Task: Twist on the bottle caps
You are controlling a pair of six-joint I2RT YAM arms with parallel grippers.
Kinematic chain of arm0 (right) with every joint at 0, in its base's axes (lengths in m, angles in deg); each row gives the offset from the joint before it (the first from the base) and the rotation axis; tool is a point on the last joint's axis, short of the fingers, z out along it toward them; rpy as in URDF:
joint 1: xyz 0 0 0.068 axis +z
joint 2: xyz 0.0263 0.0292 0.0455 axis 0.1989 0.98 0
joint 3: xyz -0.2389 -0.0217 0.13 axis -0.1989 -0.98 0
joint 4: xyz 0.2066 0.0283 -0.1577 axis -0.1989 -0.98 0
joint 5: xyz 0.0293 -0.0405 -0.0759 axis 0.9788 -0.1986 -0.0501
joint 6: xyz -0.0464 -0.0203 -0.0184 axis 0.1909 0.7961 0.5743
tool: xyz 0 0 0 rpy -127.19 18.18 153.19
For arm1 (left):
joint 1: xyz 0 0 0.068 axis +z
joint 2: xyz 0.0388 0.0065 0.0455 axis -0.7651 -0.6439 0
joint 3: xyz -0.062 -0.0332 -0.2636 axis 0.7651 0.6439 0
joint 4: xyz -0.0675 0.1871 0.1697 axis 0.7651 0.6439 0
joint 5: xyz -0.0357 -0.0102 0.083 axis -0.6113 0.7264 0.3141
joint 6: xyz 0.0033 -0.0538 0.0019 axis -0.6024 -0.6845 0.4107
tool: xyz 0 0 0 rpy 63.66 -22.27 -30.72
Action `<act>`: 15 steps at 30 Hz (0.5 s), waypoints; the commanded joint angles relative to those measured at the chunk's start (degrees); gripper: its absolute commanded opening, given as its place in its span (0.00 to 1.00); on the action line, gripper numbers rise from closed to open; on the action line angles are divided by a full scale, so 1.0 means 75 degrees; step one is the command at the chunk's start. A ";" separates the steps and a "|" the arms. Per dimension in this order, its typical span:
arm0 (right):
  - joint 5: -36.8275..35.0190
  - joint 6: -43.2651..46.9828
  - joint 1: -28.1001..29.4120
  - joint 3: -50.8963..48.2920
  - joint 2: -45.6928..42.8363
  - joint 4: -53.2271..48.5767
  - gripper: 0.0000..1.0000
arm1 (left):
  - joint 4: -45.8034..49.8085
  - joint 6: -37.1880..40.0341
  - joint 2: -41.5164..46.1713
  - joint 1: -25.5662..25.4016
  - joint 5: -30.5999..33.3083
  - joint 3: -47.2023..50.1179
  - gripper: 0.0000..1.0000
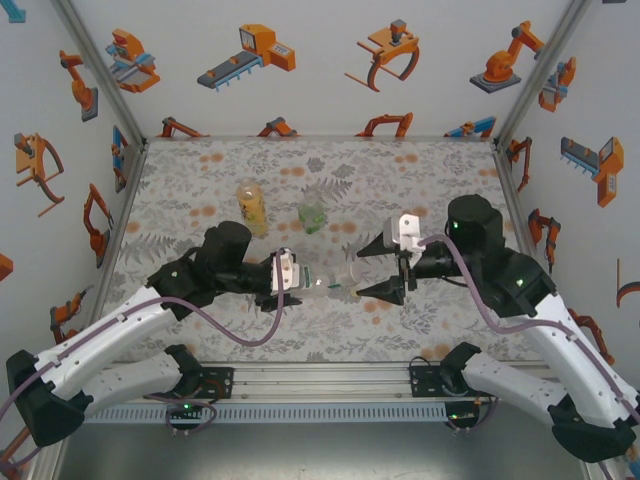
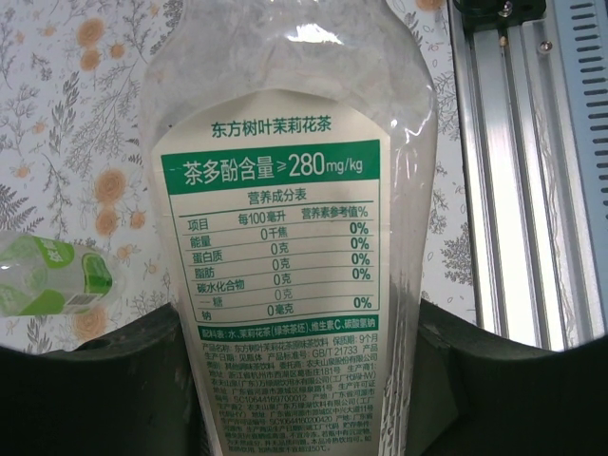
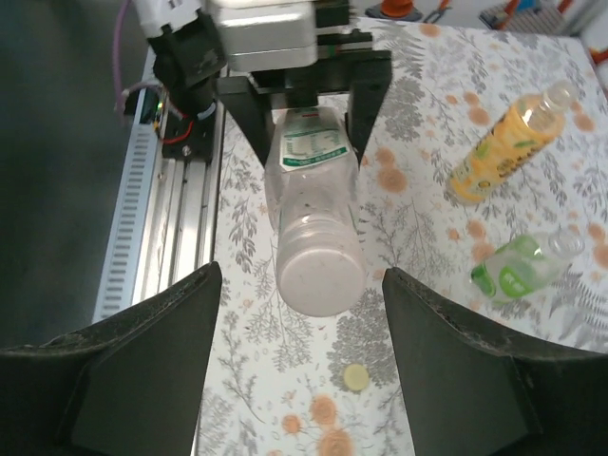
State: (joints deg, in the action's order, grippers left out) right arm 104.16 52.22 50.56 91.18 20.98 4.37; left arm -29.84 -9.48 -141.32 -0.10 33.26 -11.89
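Left fingers [image 3: 249, 119] clamp the slim clear bottle [image 3: 318, 237], its end facing the parted right fingers [image 3: 142, 380].

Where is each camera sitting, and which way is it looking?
Top external: above and behind the arms, looking down on the table; left gripper and right gripper show.
Left wrist: on the left arm, facing the clear bottle its fingers grip.
Right wrist: on the right arm, facing the left gripper past its own open fingers.
Shared: both wrist views show the clear bottle and the green bottle.
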 commanded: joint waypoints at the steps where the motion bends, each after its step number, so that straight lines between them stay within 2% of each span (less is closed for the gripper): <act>1: 0.0644 0.1063 0.0038 0.0103 0.0043 -0.0367 0.63 | 0.0129 0.0162 0.0122 -0.0047 -0.0254 -0.0077 0.03; 10: 0.0190 0.0940 0.0047 -0.0075 0.0108 -0.0029 0.57 | 0.0132 0.0158 0.0098 -0.0048 -0.0316 -0.0100 0.03; 15: 0.0298 0.0820 0.0041 -0.0165 0.0161 0.0174 0.56 | 0.0129 0.0149 0.0126 -0.0046 -0.0316 -0.0101 0.03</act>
State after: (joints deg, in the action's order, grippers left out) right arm 105.88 57.68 50.56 90.87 21.92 3.87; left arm -29.29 -9.33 -141.32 -0.30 32.82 -11.89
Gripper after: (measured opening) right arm 0.558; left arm 0.547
